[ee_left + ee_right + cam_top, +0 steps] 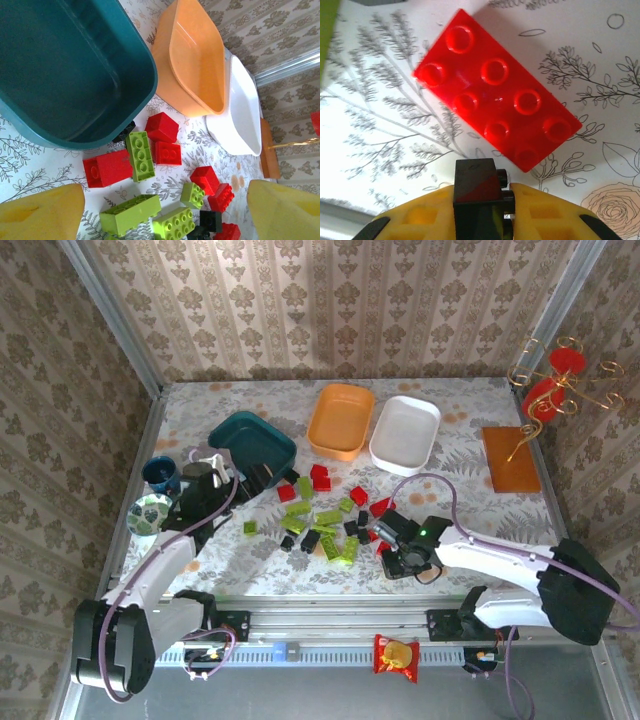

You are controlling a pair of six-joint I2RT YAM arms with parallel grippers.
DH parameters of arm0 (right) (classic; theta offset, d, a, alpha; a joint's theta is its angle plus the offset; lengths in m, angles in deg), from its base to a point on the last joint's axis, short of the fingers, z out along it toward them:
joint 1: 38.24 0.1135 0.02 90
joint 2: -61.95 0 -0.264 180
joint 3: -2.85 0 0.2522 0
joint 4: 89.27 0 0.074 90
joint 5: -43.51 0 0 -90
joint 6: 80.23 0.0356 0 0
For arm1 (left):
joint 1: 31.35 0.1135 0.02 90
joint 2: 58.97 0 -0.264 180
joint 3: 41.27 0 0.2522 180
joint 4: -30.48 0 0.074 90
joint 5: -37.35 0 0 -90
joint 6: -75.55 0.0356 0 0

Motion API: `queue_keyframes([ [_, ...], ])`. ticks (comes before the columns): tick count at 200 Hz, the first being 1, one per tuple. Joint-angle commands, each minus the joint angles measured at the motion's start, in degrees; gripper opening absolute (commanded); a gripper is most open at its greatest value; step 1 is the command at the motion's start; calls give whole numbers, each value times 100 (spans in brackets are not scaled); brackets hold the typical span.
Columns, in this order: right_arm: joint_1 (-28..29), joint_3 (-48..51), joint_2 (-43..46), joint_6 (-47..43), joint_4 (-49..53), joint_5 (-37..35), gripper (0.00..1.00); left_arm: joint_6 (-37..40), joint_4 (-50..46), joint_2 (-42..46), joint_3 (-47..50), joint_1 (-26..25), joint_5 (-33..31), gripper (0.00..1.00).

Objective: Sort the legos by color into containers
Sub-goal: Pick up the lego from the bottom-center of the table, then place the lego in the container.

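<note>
Damask wallpaper walls in the table, which is covered by a busy floral cloth. I judge the job barely begun. The teal tub at 10 o'clock, the orange tub at 12 and the white tub at 1 all look empty, and the legos lie scattered at centre. My right gripper pinches a black brick just above a red brick. My left gripper hangs wide open over the legos beside the teal tub.

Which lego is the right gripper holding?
The small black brick, clamped in the jaws of the right gripper; the red eight-stud brick beyond it lies free, ungripped.
</note>
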Motion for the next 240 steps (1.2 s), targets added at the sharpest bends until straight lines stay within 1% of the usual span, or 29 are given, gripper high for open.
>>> queue_keyframes([
  [1, 45, -299, 387, -129, 96, 428, 22, 257, -101, 153, -205, -67, -25, 87],
  [16, 44, -661, 555, -157, 68, 610, 21, 293, -127, 201, -208, -110, -111, 89],
  [32, -136, -1191, 568, -299, 57, 472, 21, 305, -133, 316, -145, -192, -377, 92],
  [34, -192, -1258, 554, -327, 50, 452, 21, 308, -130, 334, -133, -209, -422, 93],
  [38, -323, -1379, 521, -388, 18, 411, 21, 316, -122, 372, -108, -235, -516, 99],
  [40, -397, -1443, 503, -422, -6, 393, 21, 326, -112, 391, -97, -252, -555, 100],
  [63, -1495, -1915, 173, -570, -796, 381, 19, 479, -88, 522, 7, -451, -972, 100],
  [81, -2071, -2468, -528, -623, -1495, -20, 19, 555, -526, 511, -135, -481, -1110, 100],
  [91, -2317, -2775, -952, -623, -1747, -278, 19, 633, -887, 485, -260, -485, -1222, 100],
  [101, -2500, -3114, -1572, -626, -1859, -630, 19, 684, -1162, 488, -333, -481, -1368, 99],
  [123, -2858, -3888, -2656, -623, -1893, -1051, 19, 763, -1442, 608, -340, -482, -1651, 98],
  [139, -3058, -4360, -3285, -570, -1786, -1198, 19, 811, -1534, 683, -320, -481, -1770, 97],
  [167, -3208, -4757, -3858, -413, -1559, -1398, 20, 830, -1819, 628, -390, -474, -2028, 93],
  [174, -3201, -4789, -3937, -406, -1519, -1418, 21, 830, -1917, 585, -417, -472, -2074, 91],
  [181, -3207, -4807, -3993, -383, -1483, -1431, 25, 837, -1988, 520, -440, -468, -2097, 90],
  [202, -3216, -4805, -3997, -401, -1502, -1435, 43, 848, -2050, 329, -423, -463, -2102, 89],
  [221, -3212, -4747, -3817, -477, -1599, -1350, 59, 831, -2056, 189, -384, -463, -2063, 88],
  [229, -3215, -4709, -3703, -491, -1621, -1301, 63, 826, -2089, 121, -388, -465, -2039, 86],
  [240, -3191, -4596, -3487, -489, -1666, -1219, 65, 814, -2168, 47, -407, -476, -2036, 83],
])
